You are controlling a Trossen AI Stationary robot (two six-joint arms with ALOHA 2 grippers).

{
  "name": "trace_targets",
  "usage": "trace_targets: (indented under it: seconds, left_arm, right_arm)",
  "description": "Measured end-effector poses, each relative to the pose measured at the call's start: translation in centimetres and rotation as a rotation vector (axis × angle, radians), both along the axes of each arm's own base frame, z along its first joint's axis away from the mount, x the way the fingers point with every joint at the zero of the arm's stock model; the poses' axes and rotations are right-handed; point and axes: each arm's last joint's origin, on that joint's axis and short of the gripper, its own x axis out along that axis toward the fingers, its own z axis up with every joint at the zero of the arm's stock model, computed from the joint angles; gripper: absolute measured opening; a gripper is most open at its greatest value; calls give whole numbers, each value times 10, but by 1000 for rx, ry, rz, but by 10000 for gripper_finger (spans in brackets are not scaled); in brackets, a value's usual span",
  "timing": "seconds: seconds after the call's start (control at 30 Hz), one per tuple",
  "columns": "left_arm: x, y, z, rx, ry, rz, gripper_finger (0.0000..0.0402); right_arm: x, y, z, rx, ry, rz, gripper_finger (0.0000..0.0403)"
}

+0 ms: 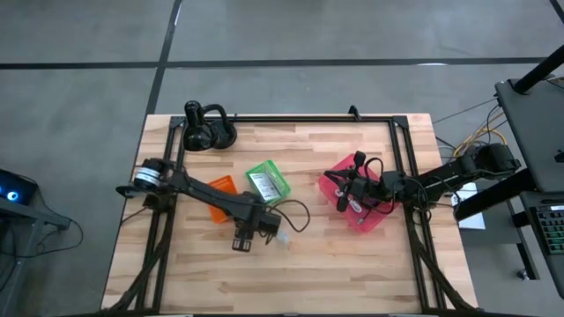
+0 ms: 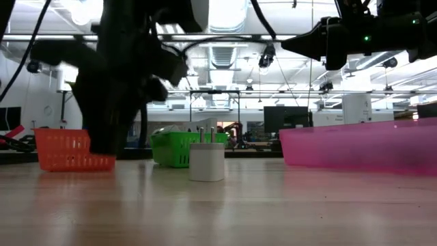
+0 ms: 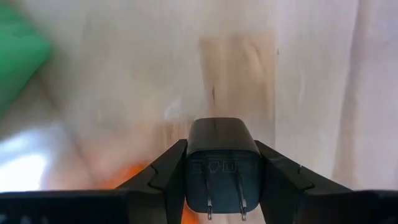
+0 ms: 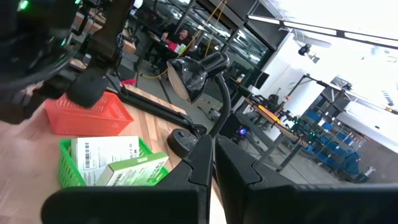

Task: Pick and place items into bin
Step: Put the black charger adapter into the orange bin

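My left gripper (image 1: pixel 245 238) points down over the middle of the table and is shut on a black plug adapter (image 3: pixel 222 165), whose two prongs point up toward the wrist. A white plug adapter (image 2: pixel 206 161) stands on its flat end on the wood just right of it, prongs up. The pink bin (image 1: pixel 357 207) sits right of centre. My right gripper (image 4: pixel 213 165) hangs level above the bin (image 2: pixel 362 147), shut with nothing between its fingers. My left gripper pinches the black adapter by its two opposite side faces (image 3: pixel 191 168), one finger (image 3: pixel 163 177) on each. The fingers come from above, pointing down. The adapter sits upright in the hold, prongs up; in the low view the hand's lower end seems clear of the table.
An orange basket (image 1: pixel 220 187) and a green basket (image 1: pixel 267 182) holding boxes stand just beyond my left gripper. A black desk lamp (image 1: pixel 207 130) stands at the far left corner. Bare wood lies along the near edge.
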Motion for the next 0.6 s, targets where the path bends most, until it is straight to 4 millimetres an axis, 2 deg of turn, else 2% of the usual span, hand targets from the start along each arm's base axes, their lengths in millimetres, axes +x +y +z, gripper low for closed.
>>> trace_targets:
  seconds: [0.23,0.4,0.5,0.6]
  left_arm:
    - [-10,3,41,-10,-100,97,135]
    - [-29,11,66,71,-135,178,135]
    - [-44,18,73,165,-119,271,135]
    - [-52,24,69,193,-120,346,135]
  right_arm:
    - [0,0,0,0,0,0,9]
    - [0,0,0,0,1,0,9]
    - [0,0,0,0,2,0,9]
    - [0,0,0,-1,2,-1,9]
